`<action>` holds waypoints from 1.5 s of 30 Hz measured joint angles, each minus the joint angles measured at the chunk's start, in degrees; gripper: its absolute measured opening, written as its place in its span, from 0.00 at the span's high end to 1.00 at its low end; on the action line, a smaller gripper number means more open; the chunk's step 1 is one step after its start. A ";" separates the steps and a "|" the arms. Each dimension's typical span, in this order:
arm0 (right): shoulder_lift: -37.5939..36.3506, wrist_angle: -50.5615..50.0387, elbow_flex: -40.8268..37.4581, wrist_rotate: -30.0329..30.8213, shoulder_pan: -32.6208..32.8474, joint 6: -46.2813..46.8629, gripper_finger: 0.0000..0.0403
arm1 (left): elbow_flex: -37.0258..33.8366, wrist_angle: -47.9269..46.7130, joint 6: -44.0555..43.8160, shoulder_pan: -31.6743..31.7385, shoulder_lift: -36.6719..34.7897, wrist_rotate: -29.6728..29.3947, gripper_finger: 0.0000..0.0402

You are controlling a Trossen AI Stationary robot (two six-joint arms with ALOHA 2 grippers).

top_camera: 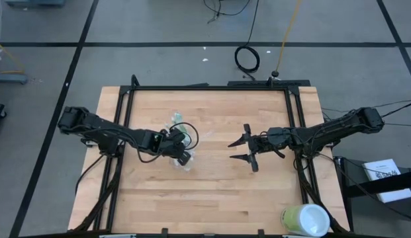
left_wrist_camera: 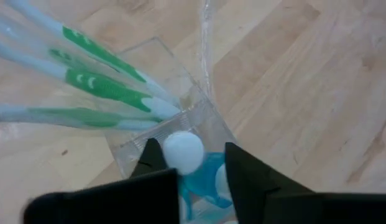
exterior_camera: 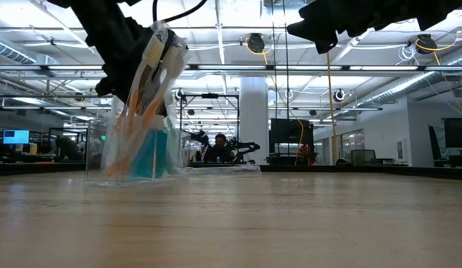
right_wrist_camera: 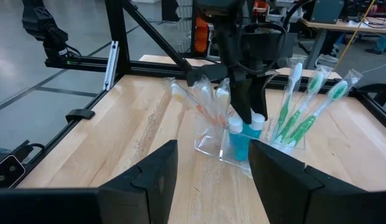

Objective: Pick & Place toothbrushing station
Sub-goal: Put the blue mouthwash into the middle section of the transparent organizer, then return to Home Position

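The clear plastic cup (right_wrist_camera: pixel 239 149) stands on its base on the wooden table, left of the middle (top_camera: pixel 181 142). Green-and-white toothbrushes (right_wrist_camera: pixel 304 109) lean out of it, and blue white-capped tubes (right_wrist_camera: pixel 241 140) stand inside. My left gripper (left_wrist_camera: pixel 189 165) reaches down into the cup from the table's left. Its fingers are a little apart, with one tube's white cap (left_wrist_camera: pixel 183 151) between them. My right gripper (top_camera: pixel 241 151) hangs open above the table's middle right, pointing at the cup with nothing between its fingers. My left gripper has its fingers on either side of one tube's white cap (left_wrist_camera: pixel 180 149), slanting down from the table's left. The cap lies close against one fingertip (left_wrist_camera: pixel 153 155), and a gap shows at the other. Whether it touches the cap I cannot tell. The tube stands in the cup.
A large pale green-and-white cup (top_camera: pixel 304 220) lies at the table's near right corner. Clear wrapping with more brushes (right_wrist_camera: pixel 202 99) leans out of the clear cup's other side. Black frame rails (top_camera: pixel 212 87) run along the table's far and side edges. Bare wood lies between the grippers and toward the near edge.
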 joint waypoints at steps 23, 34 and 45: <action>0.00 -0.15 0.00 0.00 0.00 0.02 0.53 | -0.04 6.56 18.52 -3.74 -22.16 5.91 0.42; 0.00 -0.28 0.00 0.00 0.00 0.02 0.53 | -0.04 21.28 38.30 -16.43 -27.21 19.52 0.42; 0.00 -0.27 0.00 0.00 0.00 0.07 0.53 | -0.04 25.33 38.60 -24.17 -27.21 20.62 0.42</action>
